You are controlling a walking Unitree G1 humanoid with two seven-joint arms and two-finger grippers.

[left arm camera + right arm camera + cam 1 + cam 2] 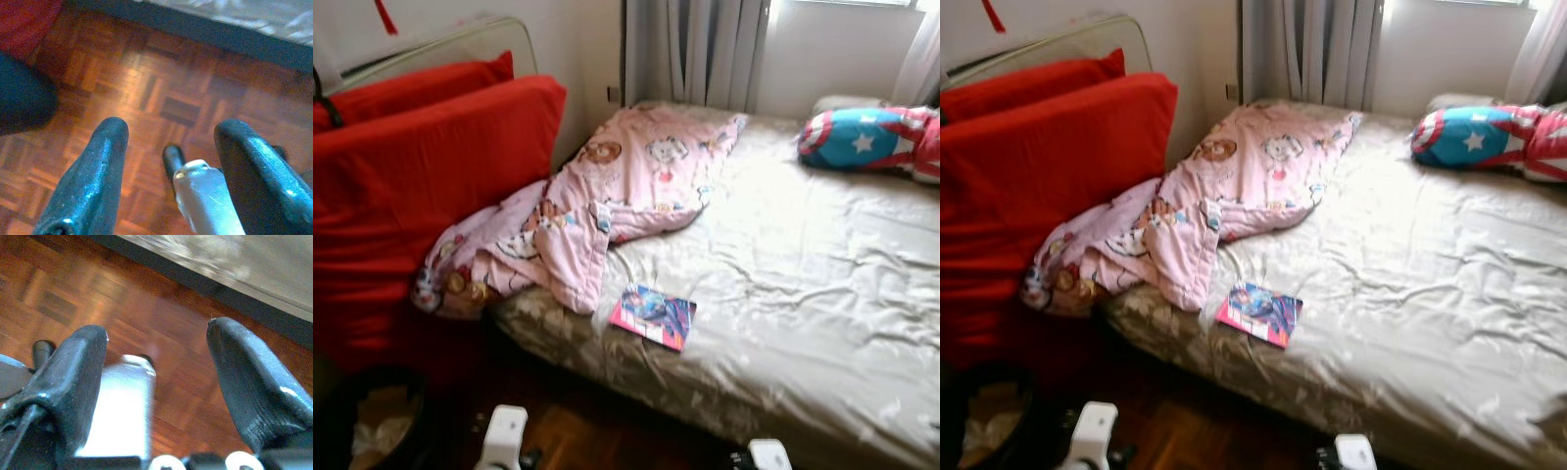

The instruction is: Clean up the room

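A colourful book (653, 315) lies flat near the bed's front edge, just right of a crumpled pink cartoon blanket (597, 201) that spills off the bed's left side. A star-patterned blue and red cushion (862, 138) rests at the head of the bed (803, 284). Both arms hang low over the wooden floor in front of the bed. My left gripper (168, 147) is open with nothing between its fingers, and my right gripper (156, 362) is open too, above bare parquet.
Big red cushions (421, 186) lean at the left against the wall. A dark bin (367, 421) with paper in it stands at the bottom left. Parquet floor (597, 431) runs along the bed's front edge. Curtains (695, 49) hang behind the bed.
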